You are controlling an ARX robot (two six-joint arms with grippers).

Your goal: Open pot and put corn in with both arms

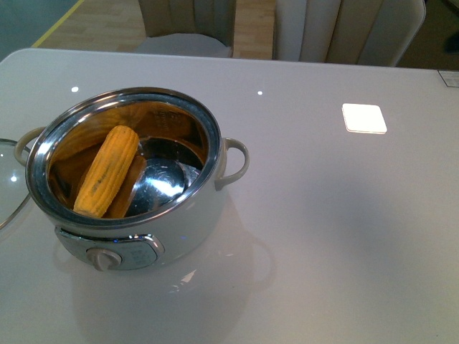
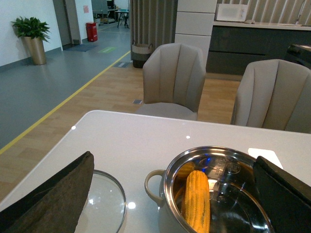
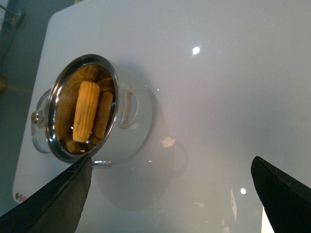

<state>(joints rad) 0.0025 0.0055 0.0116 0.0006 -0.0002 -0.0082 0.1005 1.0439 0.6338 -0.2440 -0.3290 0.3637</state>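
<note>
Front view: one pot (image 1: 136,208) (lid off) | one corn (image 1: 107,170) inside | one glass lid (image 1: 8,188) on desk (image 1: 344,229) | both end effectors spread apart, empty

Pot (image 1: 179,236): glossy white shell, mirror-polished steel inner bowl, smooth cream handles. Corn (image 1: 107,170): matt yellow, ridged kernel texture. Lid (image 2: 104,206): clear glass, metal rim. Table (image 1: 337,215): smooth, high-gloss white, reflects lights. Chairs (image 2: 174,77): matt beige upholstery. Floor (image 2: 102,92): wood planking.
</note>
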